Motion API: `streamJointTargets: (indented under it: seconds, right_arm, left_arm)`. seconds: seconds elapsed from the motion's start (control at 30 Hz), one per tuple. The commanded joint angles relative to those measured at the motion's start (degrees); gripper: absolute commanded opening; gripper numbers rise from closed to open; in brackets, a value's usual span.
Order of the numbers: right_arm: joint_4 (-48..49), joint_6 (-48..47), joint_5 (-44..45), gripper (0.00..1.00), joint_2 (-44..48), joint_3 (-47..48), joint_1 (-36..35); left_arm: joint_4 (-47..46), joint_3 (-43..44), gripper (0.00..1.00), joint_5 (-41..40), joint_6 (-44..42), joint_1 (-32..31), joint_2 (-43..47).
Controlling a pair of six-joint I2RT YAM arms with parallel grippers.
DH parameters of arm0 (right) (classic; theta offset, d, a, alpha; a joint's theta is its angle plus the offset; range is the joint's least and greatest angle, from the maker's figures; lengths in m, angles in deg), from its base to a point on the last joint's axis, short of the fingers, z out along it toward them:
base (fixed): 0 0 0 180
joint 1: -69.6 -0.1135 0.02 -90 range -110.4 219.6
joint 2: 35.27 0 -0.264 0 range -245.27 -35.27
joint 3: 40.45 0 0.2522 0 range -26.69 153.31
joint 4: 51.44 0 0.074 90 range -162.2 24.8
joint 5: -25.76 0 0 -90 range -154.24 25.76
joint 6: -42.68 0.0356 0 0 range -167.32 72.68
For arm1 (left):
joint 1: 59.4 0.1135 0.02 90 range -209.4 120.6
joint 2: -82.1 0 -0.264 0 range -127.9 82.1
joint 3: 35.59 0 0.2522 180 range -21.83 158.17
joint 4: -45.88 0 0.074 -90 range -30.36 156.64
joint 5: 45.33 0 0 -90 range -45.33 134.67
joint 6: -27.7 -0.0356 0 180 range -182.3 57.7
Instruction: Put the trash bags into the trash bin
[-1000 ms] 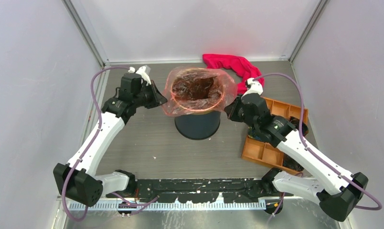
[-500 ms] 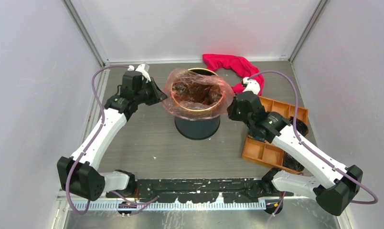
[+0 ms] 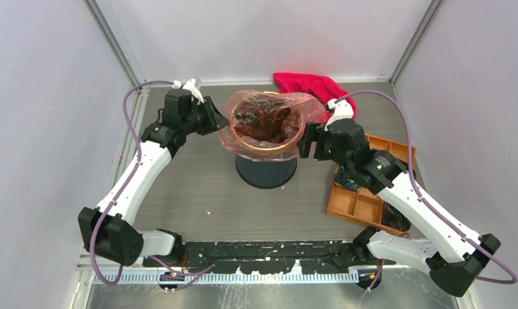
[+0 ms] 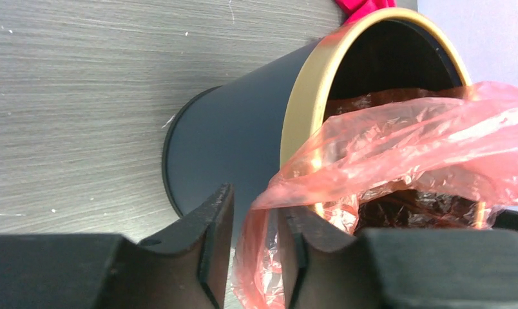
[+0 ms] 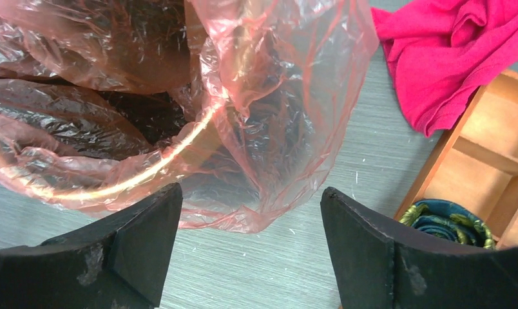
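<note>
The left pincer (image 4: 256, 207) was at 9 o'clock of the trash bin (image 3: 267, 168). Its two fingers were a little apart and opening, with a thin edge of the trash bag (image 3: 264, 121) between them. The bag was red-pink, thin and see-through, shiny and full of wrinkles. It lay over the open top of the bin, and its middle sagged down into the dark inside. Loose film hung over the rim at 9 and at 3 o'clock, and the gold rim showed through it. The bin was dark blue and round, and it stood in the middle of the grey surface (image 3: 198, 187). The right pincer (image 5: 250, 219) was at 3 o'clock of the bin, spread wide and holding nothing, with the loose film just in front of it. A bright pink cloth (image 3: 308, 85) lay at 1 o'clock of the bin, and an orange tray (image 3: 366, 203) at 4 o'clock.
</note>
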Motion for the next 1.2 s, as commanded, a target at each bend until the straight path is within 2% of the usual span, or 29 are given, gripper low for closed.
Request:
streamJointTargets:
  seconds: [0.0, 0.07, 0.2, 0.43, 0.53, 0.67, 0.83, 1.0, 1.17]
  right_arm:
    - [-0.6, -3.3, 0.2, 0.87, 1.7, 4.4, 0.2]
    - [-0.9, -2.9, 2.4, 0.89, 1.4, 5.8, 0.1]
    - [-1.9, -2.8, 4.2, 0.90, -0.4, 9.3, 0.7]
    - [-1.3, -3.0, -1.8, 0.86, -3.9, 13.2, 6.2]
    - [-0.7, -3.1, -4.0, 0.84, -5.7, 14.4, 8.8]
    - [0.2, -3.1, -5.9, 0.76, -8.2, 16.3, 11.1]
    - [1.6, -2.6, -7.1, 0.70, -10.2, 17.3, 11.7]
    - [1.8, -2.5, -6.8, 0.59, -12.9, 18.7, 12.2]
    - [2.0, -2.3, -6.1, 0.51, -14.6, 19.5, 12.6]
  left_arm:
    - [-1.8, 3.1, 0.38, 0.4, -1.5, 0.3, 0.8]
    - [-1.6, 3.8, 0.45, 0.3, -2.3, 0.3, 0.8]
    - [-1.9, 5.6, 0.51, 0.3, -4.5, 0.3, 1.2]
    - [-2.2, 7.8, 0.59, 3.7, -9.4, 0.3, 1.2]
    - [-2.2, 7.4, 0.59, 3.9, -10.6, 0.3, 1.2]
    - [-4.6, 8.1, 0.60, 5.2, -12.6, 0.3, 0.2]
    - [-7.4, 10.7, 0.61, 8.2, -14.4, 0.3, -2.6]
    - [-10.3, 11.6, 0.61, 7.9, -14.2, 0.3, -4.4]
    - [-13.6, 11.0, 0.53, 6.6, -13.3, 0.5, -5.5]
